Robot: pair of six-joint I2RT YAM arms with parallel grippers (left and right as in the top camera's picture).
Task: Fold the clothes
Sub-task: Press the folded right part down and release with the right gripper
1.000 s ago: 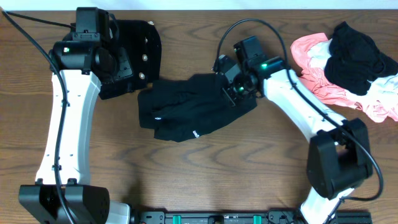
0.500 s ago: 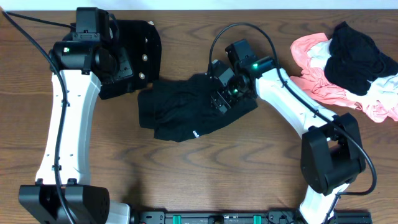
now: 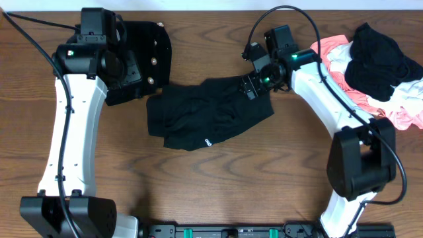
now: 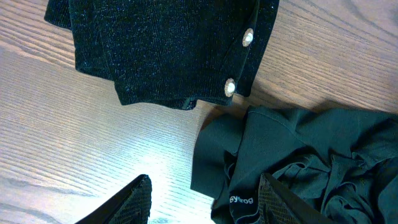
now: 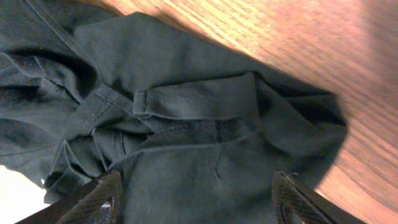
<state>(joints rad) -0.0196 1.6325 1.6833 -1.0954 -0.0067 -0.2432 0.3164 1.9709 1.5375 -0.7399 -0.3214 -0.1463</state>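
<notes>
The black shirt (image 3: 205,116) lies crumpled mid-table, its small white logo (image 3: 207,141) near the front edge. My right gripper (image 3: 254,82) hangs open over the shirt's upper right corner. In the right wrist view its fingers (image 5: 93,202) stand wide apart above the dark cloth (image 5: 205,124), holding nothing. My left gripper (image 4: 205,208) is open near the shirt's left corner (image 4: 298,155), with the logo (image 4: 242,200) just inside its right finger. More clothes, pink, white and black, lie in a pile (image 3: 370,66) at the far right.
A black knit garment with pale buttons (image 3: 149,56) lies folded at the back left, under the left arm (image 3: 73,119); its buttoned edge (image 4: 239,62) almost touches the shirt. The table's back edge (image 3: 198,5) runs close behind both arms.
The right gripper, shut on the shirt a second ago, carried it left, opened and drew back up to the right. The shirt's right part lies flatter. The left arm has not moved.
</notes>
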